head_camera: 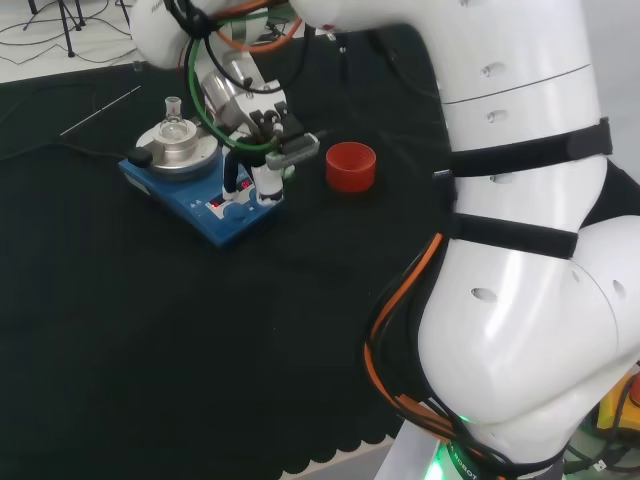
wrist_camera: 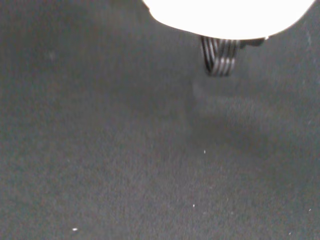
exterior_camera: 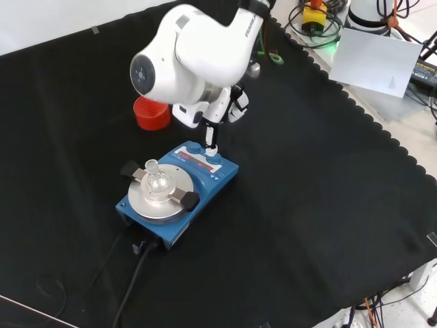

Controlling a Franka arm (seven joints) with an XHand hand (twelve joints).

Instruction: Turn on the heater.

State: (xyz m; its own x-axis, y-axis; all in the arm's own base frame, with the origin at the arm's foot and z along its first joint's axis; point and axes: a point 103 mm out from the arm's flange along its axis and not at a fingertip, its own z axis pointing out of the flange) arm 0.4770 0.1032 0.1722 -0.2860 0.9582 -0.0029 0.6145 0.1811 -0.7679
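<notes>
Fingers [exterior_camera: 211, 140] on blue heater [exterior_camera: 179, 195] panel

Heater [head_camera: 205, 195] [exterior_camera: 179, 195]: blue box, round silver plate on top, small clear flask [head_camera: 175, 122] [exterior_camera: 156, 180] standing upright on plate centre. Sits flat on black cloth, upper left in head view, centre in front view. Control panel with red strips faces right in head view. Black cable leaves lower left in front view.
</notes>
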